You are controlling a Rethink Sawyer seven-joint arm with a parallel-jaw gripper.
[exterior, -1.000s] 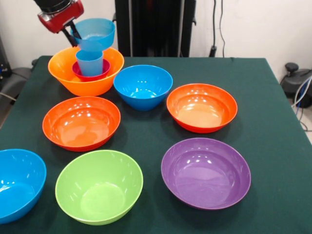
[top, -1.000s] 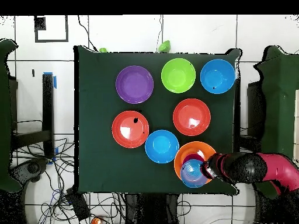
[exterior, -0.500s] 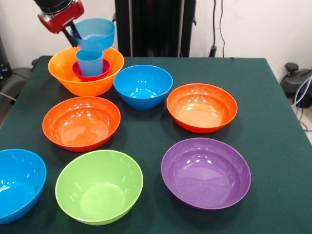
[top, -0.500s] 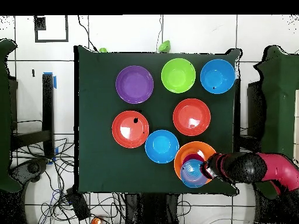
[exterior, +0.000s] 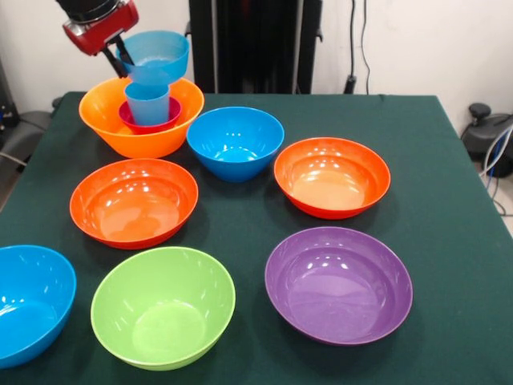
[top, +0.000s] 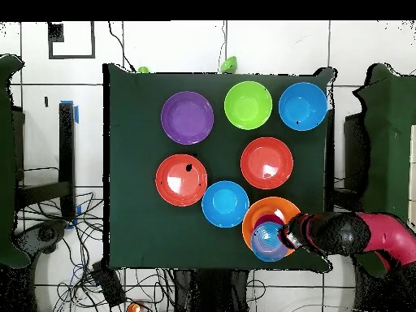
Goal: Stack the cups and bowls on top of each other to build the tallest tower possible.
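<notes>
Dark green cloth over the table [exterior: 449, 200], white wall behind, cables on the tiled floor. Glossy round plastic everywhere. The gripper [exterior: 122, 53] is pinching the pale-blue small bowl [exterior: 158, 54] by its rim, atop the light-blue tumbler [exterior: 147, 103], which stands in the magenta bowl [exterior: 164, 122] inside the yellow-orange bowl [exterior: 120, 132].

No text, label, brand, number or sign could be read in either view. The bowls were plain, glossy plastic with no markings, the green cloth on the counter [exterior: 449, 200] carried no print, and the red housing above the tool showed no legible lettering. A black square outline on the floor [top: 71, 41] in the overhead view held no characters.
</notes>
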